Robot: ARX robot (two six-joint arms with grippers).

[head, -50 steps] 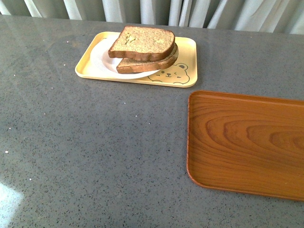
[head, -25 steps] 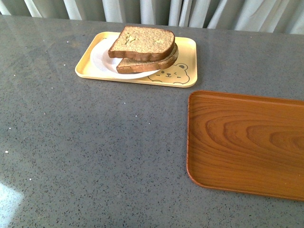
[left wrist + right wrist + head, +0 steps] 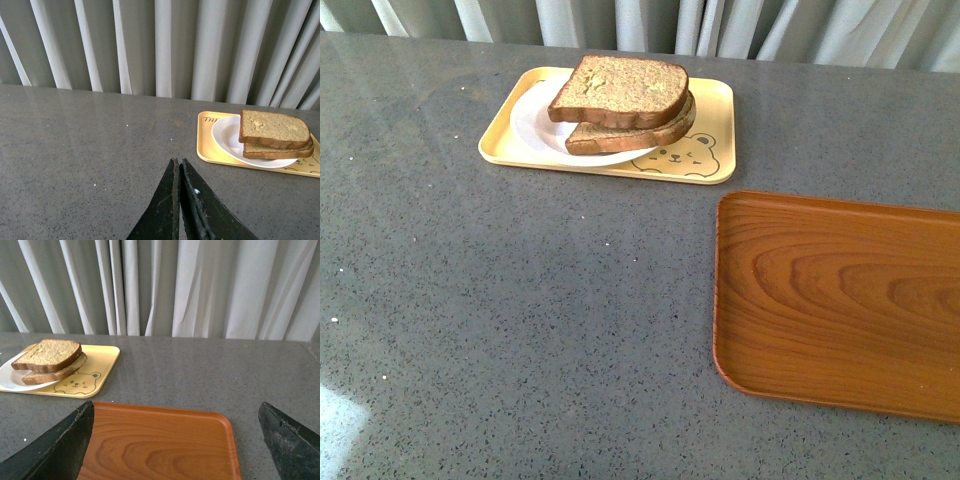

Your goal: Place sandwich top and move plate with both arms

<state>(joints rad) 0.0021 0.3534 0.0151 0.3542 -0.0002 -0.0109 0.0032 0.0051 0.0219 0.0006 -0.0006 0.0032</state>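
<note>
The sandwich top [image 3: 620, 88], a brown slice with pale blotches, lies on a lower brown slice [image 3: 638, 134] on the white plate [image 3: 532, 125]. The plate rests in a yellow bear-printed tray [image 3: 712, 118] at the table's far side. Neither arm shows in the front view. In the left wrist view my left gripper [image 3: 177, 162] is shut with nothing in it, over bare table well short of the sandwich top [image 3: 272, 128] and plate [image 3: 226, 137]. My right gripper [image 3: 176, 412] stands wide open above the near part of a brown wooden tray [image 3: 160, 445], far from the sandwich top [image 3: 47, 353].
The brown wooden tray [image 3: 840, 300] lies at the right of the grey table [image 3: 520, 300]. Pale curtains [image 3: 160, 45] hang behind the table's far edge. A bright patch of light sits on the table at the near left corner [image 3: 335, 425].
</note>
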